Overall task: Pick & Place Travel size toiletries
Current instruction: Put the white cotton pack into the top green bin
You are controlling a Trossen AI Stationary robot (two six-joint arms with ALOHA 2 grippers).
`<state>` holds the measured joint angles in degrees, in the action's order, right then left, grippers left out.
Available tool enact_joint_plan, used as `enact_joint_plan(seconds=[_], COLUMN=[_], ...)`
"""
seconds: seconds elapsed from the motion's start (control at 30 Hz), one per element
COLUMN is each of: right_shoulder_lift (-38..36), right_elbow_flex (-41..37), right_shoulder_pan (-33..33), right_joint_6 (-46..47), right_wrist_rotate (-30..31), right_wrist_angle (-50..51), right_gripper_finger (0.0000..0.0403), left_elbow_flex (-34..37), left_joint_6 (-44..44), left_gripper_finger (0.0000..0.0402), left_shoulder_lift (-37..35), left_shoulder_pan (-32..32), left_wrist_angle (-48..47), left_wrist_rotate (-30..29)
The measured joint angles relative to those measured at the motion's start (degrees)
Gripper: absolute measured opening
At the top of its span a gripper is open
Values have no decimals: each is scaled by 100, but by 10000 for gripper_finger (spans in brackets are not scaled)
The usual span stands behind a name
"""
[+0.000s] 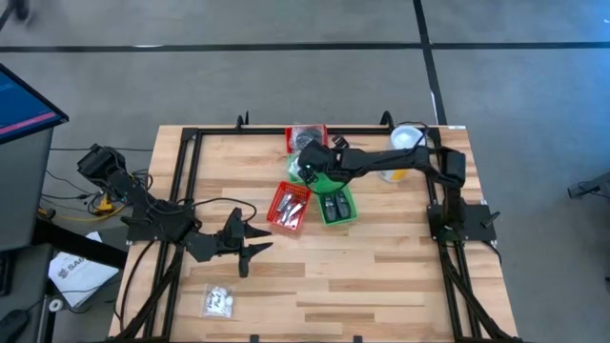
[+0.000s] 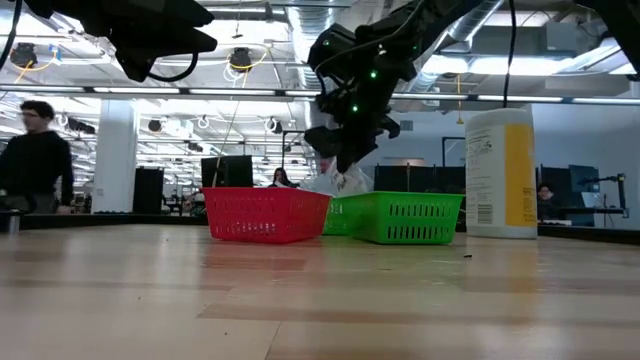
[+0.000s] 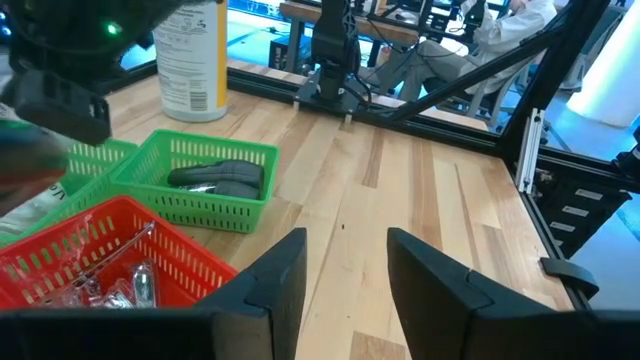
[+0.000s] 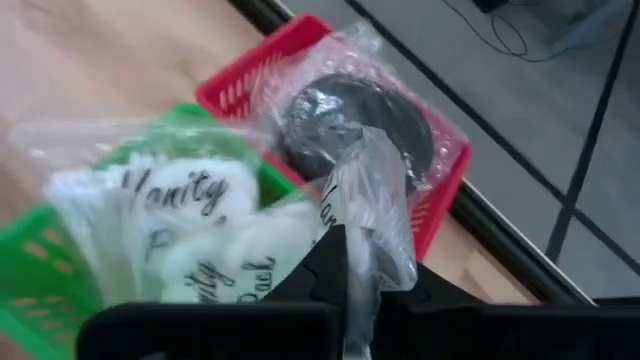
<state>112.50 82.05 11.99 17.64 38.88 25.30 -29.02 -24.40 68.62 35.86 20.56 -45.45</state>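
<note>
Held packet: your right gripper [image 4: 350,262] is pinched shut on the clear film of a vanity packet [image 4: 365,195], which stands up out of the fingertips.
Where it hangs: just above the baskets; more white-filled packets [image 4: 190,230] sit right under and beside the fingers in a green basket [image 4: 35,270], and the far red basket [image 4: 445,175] with its black discs [image 4: 355,125] lies just beyond the tips.
Doing it well: you look to have only a thin edge of film, so lift straight and slowly; I judge a sideways swing could slip it or drag a neighbouring packet along.
Clearance: keep the hanging packet above the basket rims before you travel.
Other toiletries: a loose packet [image 1: 217,301] lies on the table [image 1: 381,276] near your left gripper [image 1: 250,250]; the near red basket [image 3: 95,262], holding silvery metal tools, and the dark pieces [image 3: 215,178] in a second green basket are just ahead of it.
Left gripper: part open, holding nothing, hovering over bare wood.
</note>
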Motion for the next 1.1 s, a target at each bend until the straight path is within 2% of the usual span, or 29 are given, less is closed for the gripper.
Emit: enact_joint_plan(seconds=[0.1,0.27,0.37,0.83,0.97,1.1], right_shoulder_lift=[16,12,12,12,-5,-150], right_elbow_flex=[3,2,2,2,2,4], right_shoulder_pan=[-8,16,59,52,-157,-457], right_joint_6=[-62,-24,-23,-184,-734,-1103], right_wrist_rotate=[-33,-531,-605,-757,-767,-1138], right_wrist_angle=[-128,-109,-114,-385,-711,-779], right_gripper_finger=[20,47,71,238,253,255], left_elbow_flex=[-2,-2,-2,-2,-4,-7], left_joint_6=[-4,-14,-28,-33,-31,-352], left_gripper_finger=[131,131,131,131,131,131], left_shoulder_lift=[0,0,0,0,0,0], left_shoulder_pan=[0,0,0,2,46,235], left_wrist_angle=[0,4,4,7,-54,-299], left_wrist_rotate=[2,2,4,21,56,87])
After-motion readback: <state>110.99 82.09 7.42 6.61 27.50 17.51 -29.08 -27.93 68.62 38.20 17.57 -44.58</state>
